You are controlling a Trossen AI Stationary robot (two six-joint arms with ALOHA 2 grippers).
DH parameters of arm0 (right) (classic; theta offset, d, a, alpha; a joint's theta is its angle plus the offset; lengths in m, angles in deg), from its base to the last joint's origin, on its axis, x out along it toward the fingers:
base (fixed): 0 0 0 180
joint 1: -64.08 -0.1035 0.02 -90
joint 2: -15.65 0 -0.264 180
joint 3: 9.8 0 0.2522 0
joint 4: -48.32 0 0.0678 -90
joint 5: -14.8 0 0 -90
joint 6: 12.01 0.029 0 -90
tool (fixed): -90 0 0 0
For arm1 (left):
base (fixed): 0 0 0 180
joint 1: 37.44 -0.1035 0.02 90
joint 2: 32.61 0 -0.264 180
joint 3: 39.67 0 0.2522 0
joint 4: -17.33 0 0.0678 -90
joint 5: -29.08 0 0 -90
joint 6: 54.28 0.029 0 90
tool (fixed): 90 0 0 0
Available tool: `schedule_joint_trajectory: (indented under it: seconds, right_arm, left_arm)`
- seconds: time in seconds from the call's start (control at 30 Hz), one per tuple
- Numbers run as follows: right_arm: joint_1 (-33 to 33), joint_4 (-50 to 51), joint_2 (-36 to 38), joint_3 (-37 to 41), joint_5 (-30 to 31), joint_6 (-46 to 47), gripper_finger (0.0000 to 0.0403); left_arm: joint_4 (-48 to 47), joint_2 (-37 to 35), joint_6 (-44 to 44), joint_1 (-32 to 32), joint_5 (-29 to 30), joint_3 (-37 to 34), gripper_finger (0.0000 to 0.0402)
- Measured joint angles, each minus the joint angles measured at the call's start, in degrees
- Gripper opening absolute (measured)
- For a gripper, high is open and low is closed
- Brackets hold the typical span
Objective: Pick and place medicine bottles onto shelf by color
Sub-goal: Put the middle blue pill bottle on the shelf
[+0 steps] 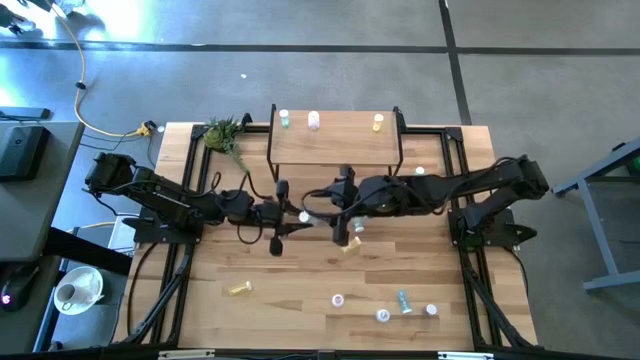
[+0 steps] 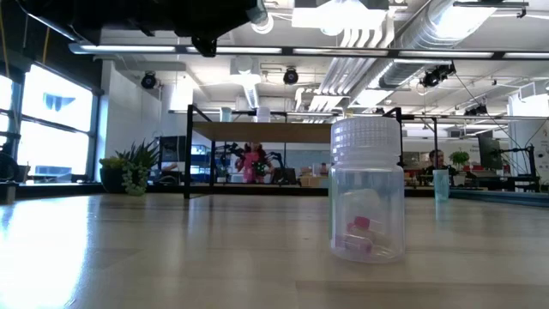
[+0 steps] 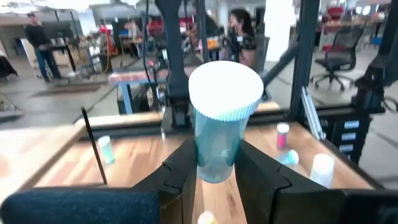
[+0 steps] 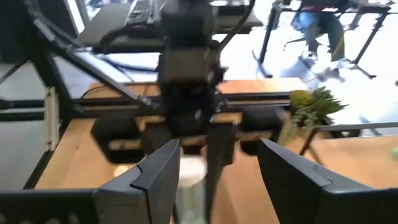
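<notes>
From the left edge of the desk (image 1: 300, 270) our left arm reaches toward the middle, and our left gripper (image 3: 214, 177) has its fingers clenched on a teal bottle (image 3: 221, 134) with a white ribbed cap, held upright just in front of the shelf. We judge it is carried upright so it can be stood on the board beside its own colour. A small potted plant (image 1: 225, 133) sits at the desk's far left corner, clear of the work.

The shelf (image 1: 335, 150) stands against the far edge, centred. Three bottles are already on it along its far edge: a green one (image 1: 285, 119) at the left, a pinkish one (image 1: 314, 121) next, and a yellow one (image 1: 378, 122) toward the right, well apart, which looks like one spot per colour.

Our right gripper (image 4: 217, 177) hangs mid-desk facing the left one, fingers released and holding nothing; a white cap shows low between them, but we cannot tell whose it is. A yellow bottle (image 1: 350, 244) lies just beneath it.

On the desk near the front edge we count five more: a yellow bottle (image 1: 239, 289) lying on its side toward the left, then a pinkish bottle (image 1: 338, 300), a pale bottle (image 1: 383, 315), a teal bottle (image 1: 404, 301) lying down, and a white-capped bottle (image 1: 431, 310) at the right.
</notes>
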Motion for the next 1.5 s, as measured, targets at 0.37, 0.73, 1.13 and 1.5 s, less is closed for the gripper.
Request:
schedule_joint_trajectory:
  seconds: [0.37, 0.73, 1.13, 1.5]
  right_arm:
    - [2.07, 1.43, 0.67, -0.07, -0.63, -0.79, 0.0206]
    - [3.01, 4.67, -6.23, -0.04, -6.23, 1.12, 0.0206]
    - [2.99, 4.63, -11.3, -0.02, -6.43, 1.09, 0.0206]
    - [2.99, 4.11, -12.43, -0.02, -7.7, 1.68, 0.0206]
  left_arm:
    - [-13.24, 0.0, -5.65, 0.0, 0.3, 0.0, 0.0083]
    - [-21.81, 0.0, -9.65, 0.0, 0.21, 0.0, 0.0083]
    - [-21.76, 0.0, -9.63, 0.0, 0.28, 0.0, 0.0083]
    - [-21.28, 0.0, -9.47, -0.01, 1.93, 0.0, 0.0083]
